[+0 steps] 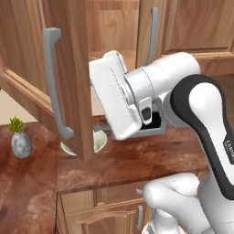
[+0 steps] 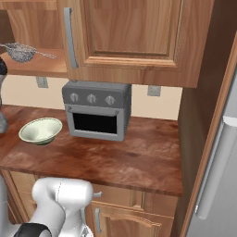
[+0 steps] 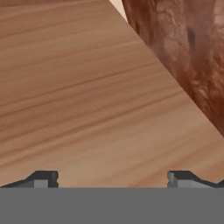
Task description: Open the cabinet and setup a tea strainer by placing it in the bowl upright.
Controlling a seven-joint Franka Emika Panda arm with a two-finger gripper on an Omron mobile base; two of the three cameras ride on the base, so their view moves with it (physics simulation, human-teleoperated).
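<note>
Now, with the warm brown wooden cabinet door [image 1: 75,91] swung open, guide the spread, empty gripper [image 3: 112,178] to the grey mesh tea strainer [image 2: 21,52] at the shelf's front edge.

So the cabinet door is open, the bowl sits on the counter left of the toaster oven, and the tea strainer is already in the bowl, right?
Not quite: the tea strainer still lies on the cabinet shelf, as the right base view shows. The bowl beside the toaster oven holds nothing.
</note>
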